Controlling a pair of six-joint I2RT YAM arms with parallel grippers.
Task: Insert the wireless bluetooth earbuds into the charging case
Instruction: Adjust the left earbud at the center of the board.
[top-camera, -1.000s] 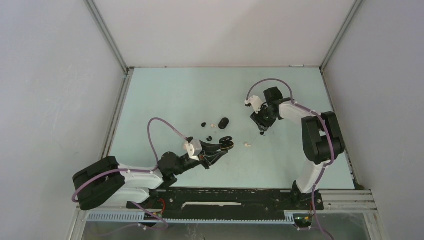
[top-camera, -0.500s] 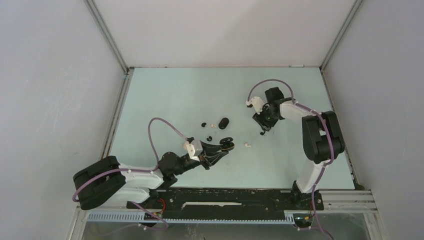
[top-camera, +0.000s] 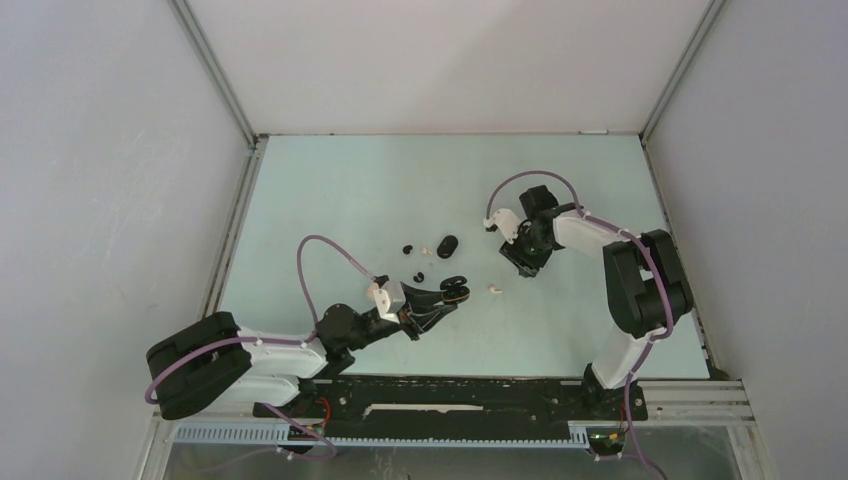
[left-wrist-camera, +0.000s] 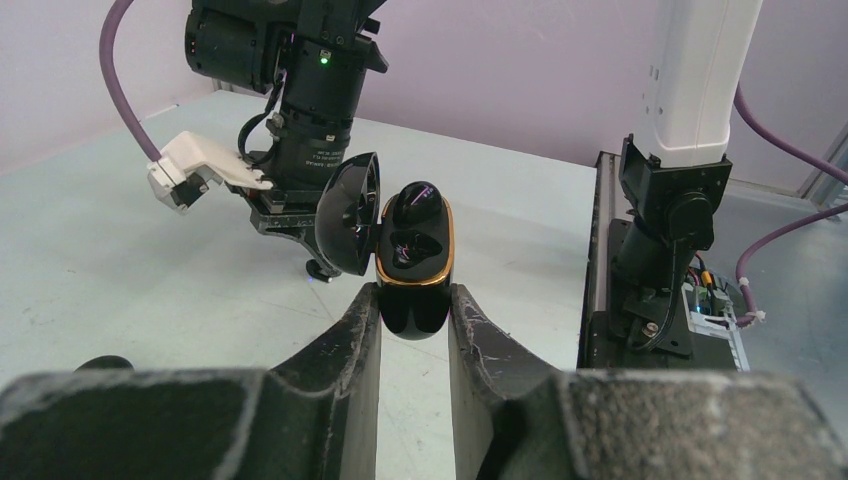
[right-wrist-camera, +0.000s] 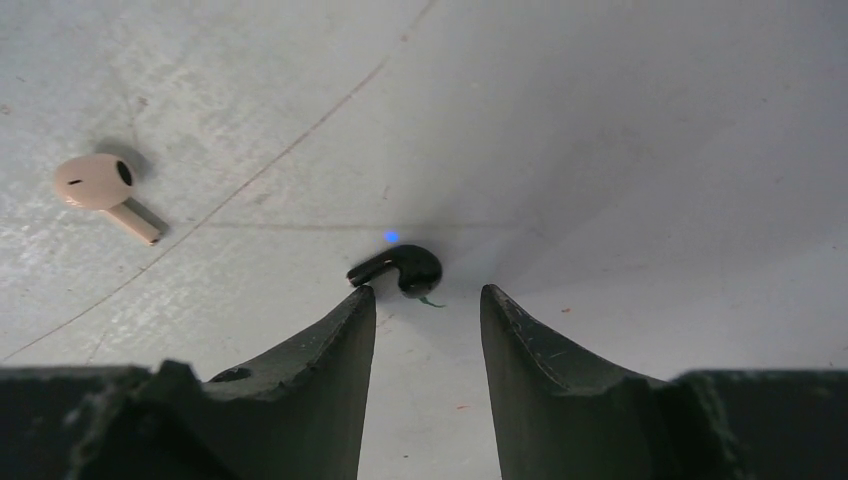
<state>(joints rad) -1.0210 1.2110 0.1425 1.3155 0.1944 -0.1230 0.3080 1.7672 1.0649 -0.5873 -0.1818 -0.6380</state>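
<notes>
Since the earlier top views, the right gripper (right-wrist-camera: 425, 300) had slid a little toward the left arm and nearer the table's (top-camera: 340, 190) front edge, its cable loop (top-camera: 515, 185) shifting with it. The left gripper (left-wrist-camera: 413, 292) had not moved. The right jaws stood apart, holding nothing. A black earbud (right-wrist-camera: 395, 270) lay on the table just beyond their tips, in line with the gap and nearer one finger than the other. The left jaws were clamped on the lower end of an open charging case (left-wrist-camera: 412, 312), its lid (left-wrist-camera: 345, 228) swung aside and a second black earbud (left-wrist-camera: 415, 200) seated inside. Two more black earbuds (top-camera: 408, 248) (top-camera: 419, 275) lay loose, making four. There were two whitish earbuds (top-camera: 493, 289) (top-camera: 427, 250), and three cases, counting a closed black case (top-camera: 447, 245) and a pale one on the table.
</notes>
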